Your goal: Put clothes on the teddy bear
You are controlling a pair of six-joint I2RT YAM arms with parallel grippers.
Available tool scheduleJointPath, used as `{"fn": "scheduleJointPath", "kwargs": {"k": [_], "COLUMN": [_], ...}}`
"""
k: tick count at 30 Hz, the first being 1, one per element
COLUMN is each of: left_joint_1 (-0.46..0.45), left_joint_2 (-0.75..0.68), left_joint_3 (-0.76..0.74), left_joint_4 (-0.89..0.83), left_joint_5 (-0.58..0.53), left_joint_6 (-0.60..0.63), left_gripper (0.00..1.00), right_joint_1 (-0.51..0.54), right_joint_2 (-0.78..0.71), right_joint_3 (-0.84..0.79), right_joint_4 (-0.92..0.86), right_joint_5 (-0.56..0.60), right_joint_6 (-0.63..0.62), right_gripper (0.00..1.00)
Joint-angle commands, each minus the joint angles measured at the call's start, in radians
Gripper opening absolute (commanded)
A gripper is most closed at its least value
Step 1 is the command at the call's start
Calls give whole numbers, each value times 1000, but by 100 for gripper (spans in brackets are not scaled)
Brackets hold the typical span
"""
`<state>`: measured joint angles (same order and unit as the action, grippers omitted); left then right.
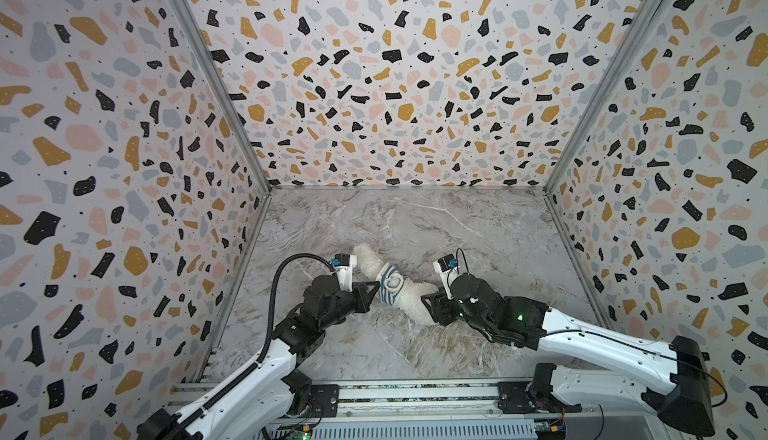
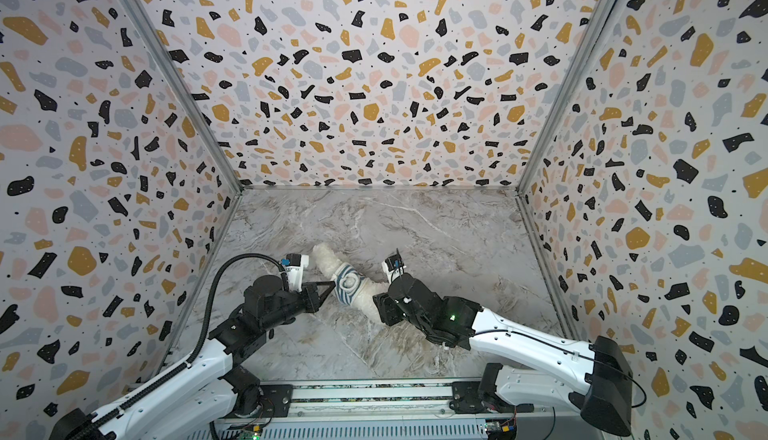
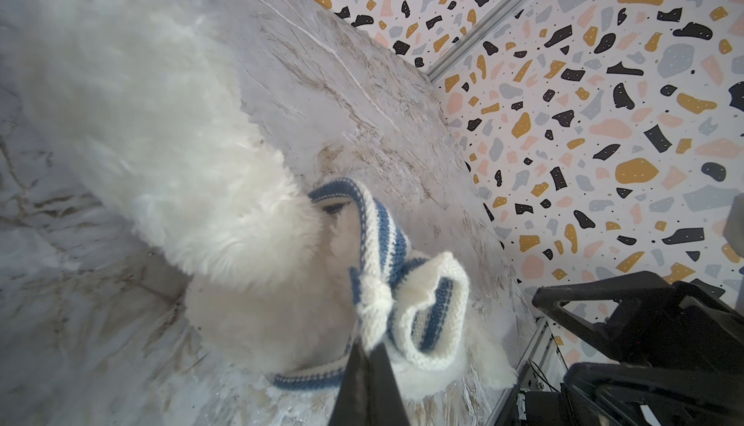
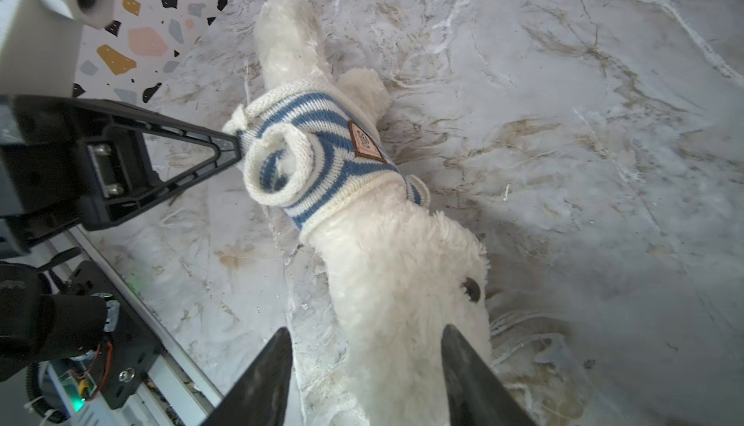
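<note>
The cream-white teddy bear (image 4: 394,267) lies on the marble table, legs toward the back left, in both top views (image 1: 368,257) (image 2: 326,261). A blue-and-white striped shirt (image 4: 322,130) with a brown badge (image 4: 364,142) wraps its torso; one sleeve (image 4: 277,170) gapes empty. My left gripper (image 3: 368,349) is shut on a pinch of the shirt's knitted edge (image 3: 374,311), and shows in a top view (image 1: 376,290). My right gripper (image 4: 366,329) stands open, fingers on either side of the bear's head, one fingertip (image 4: 284,335) apart from the fur. In a top view it (image 2: 380,305) covers the head.
Terrazzo-patterned walls (image 1: 124,209) close the table on the left, back and right. A metal rail (image 1: 374,396) with the arm bases runs along the front edge. Bare marble (image 1: 415,217) lies behind the bear and toward the right wall.
</note>
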<state>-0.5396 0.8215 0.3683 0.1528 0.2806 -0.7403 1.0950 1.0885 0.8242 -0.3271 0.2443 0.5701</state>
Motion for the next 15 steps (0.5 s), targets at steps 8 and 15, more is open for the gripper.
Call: {"fn": "scheduleJointPath", "kwargs": {"k": [8, 15], "left_joint_1": [-4, -3], "left_joint_2": [8, 2], "left_joint_3": [32, 27], "left_joint_4": [45, 39], "left_joint_5": [16, 18], "left_joint_6": [-1, 2], "left_gripper": [0, 0], "right_joint_1": [46, 49], "right_joint_2": [89, 118], "right_joint_3": [48, 52], "right_joint_4": [-120, -111], "right_joint_5": [76, 104], "right_joint_6": [-47, -58], "right_gripper": [58, 39]}}
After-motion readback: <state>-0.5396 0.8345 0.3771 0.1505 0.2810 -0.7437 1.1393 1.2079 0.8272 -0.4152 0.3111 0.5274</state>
